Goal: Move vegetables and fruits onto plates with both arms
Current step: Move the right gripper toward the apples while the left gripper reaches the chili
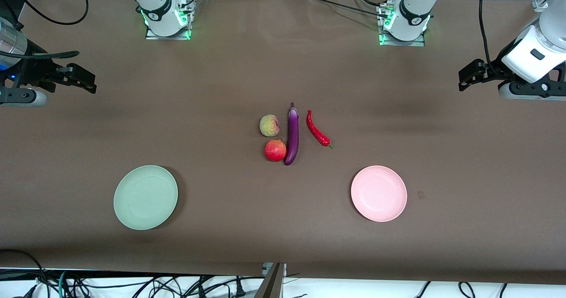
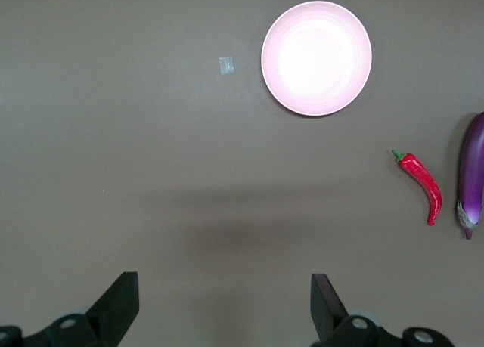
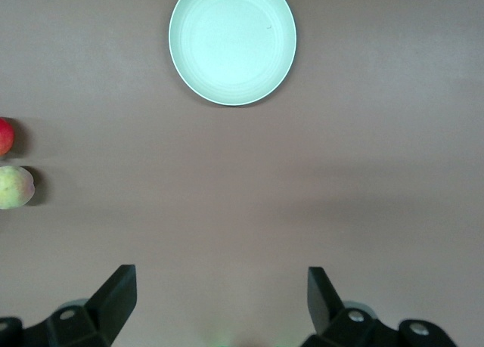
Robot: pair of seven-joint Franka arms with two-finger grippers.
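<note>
Both plates (image 1: 146,197) sit bare while left gripper (image 2: 223,302) and right gripper (image 3: 219,298) hover, fingers apart.

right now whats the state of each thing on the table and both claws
peach: on table, not plated
pomegranate: on table, against the eggplant
eggplant: lying flat
chili: lying apart
green plate: empty
pink plate: empty
left claw: open, waiting
right claw: open, waiting

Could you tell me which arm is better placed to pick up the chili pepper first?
Probably the left: the chili pepper lies toward its end, near the pink plate, and the left hand is open, empty.
</note>
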